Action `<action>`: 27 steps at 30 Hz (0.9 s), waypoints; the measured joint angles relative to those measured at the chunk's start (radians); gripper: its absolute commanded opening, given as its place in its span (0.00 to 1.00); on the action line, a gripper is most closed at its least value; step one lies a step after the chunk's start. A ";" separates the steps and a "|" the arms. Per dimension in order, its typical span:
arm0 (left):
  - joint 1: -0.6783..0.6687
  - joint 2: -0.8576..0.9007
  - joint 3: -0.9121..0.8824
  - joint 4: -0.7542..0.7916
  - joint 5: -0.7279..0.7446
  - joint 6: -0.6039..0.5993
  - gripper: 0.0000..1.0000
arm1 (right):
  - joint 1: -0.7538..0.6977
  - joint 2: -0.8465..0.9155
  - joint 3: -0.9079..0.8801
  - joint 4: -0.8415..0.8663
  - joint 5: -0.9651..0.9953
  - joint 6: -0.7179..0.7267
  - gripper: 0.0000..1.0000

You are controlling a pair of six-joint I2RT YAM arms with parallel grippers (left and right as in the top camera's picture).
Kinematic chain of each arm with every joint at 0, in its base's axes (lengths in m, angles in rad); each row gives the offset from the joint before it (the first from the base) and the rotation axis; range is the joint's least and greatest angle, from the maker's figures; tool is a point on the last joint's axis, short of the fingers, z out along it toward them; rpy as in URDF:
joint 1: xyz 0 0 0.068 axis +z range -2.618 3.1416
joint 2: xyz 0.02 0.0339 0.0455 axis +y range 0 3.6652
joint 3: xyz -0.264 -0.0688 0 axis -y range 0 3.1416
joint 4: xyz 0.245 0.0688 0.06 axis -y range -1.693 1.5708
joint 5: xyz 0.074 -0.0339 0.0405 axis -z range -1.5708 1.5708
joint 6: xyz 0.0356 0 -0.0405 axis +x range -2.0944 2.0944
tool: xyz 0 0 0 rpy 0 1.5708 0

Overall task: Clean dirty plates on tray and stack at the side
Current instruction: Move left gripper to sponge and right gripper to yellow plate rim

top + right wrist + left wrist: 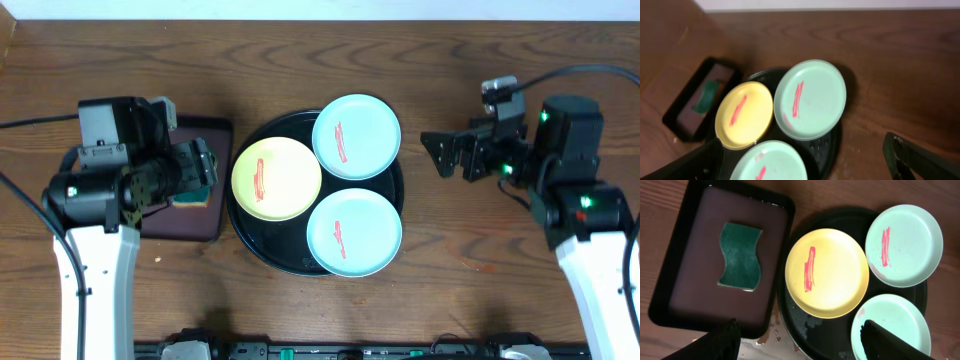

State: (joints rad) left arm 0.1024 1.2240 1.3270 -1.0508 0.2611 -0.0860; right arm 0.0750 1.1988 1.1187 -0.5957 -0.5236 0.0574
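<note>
**Black two-finger left gripper (800,347) at the lens, jaws wide, nothing held**

Seen from the left wrist: black fingers (715,342) at the bottom corners of the view, far apart and empty. Centre of attention: a small round yellow plastic plate (276,178), lying flat on the left part of a large round glossy black tray (270,245) with a raised rim, set at mid-table. Edge to edge with it, a pale round mint-blue plastic plate (356,136) at the tray's far right, lapping out over the rim. Nearer the robot, a second mint-blue plate (354,233), likewise reaching the rim. One red smear (260,185) across the middle of each plate.

Close against the black tray's left side, contact not clear: a smaller dark-brown rectangular tray (185,228), holding a wavy-edged green sponge (740,256) lying flat near its middle. From overhead, left gripper hanging above that sponge and partly hiding it.

On the other side, right gripper (440,155) poised above the brown wooden table (450,290), just off the black tray's right edge, pointed toward the plates. Fingers (920,157) spread wide, gripping nothing.
</note>
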 measured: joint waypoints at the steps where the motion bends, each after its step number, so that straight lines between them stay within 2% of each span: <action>1: 0.000 0.011 0.001 -0.002 0.002 0.000 0.77 | 0.000 0.017 0.015 -0.006 -0.001 -0.013 0.99; 11: 0.000 0.107 0.001 -0.005 0.003 0.001 0.77 | 0.003 0.103 0.032 0.002 0.008 -0.043 0.99; 17: 0.001 0.138 0.001 -0.005 -0.040 0.003 0.77 | 0.085 0.212 0.068 -0.021 0.026 0.046 0.99; 27: 0.046 0.142 0.002 -0.008 -0.217 -0.111 0.78 | 0.301 0.549 0.474 -0.367 0.175 0.251 0.99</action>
State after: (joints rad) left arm 0.1486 1.3655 1.3285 -1.0584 0.0441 -0.1974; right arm 0.3756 1.7477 1.5925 -0.9627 -0.3481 0.3088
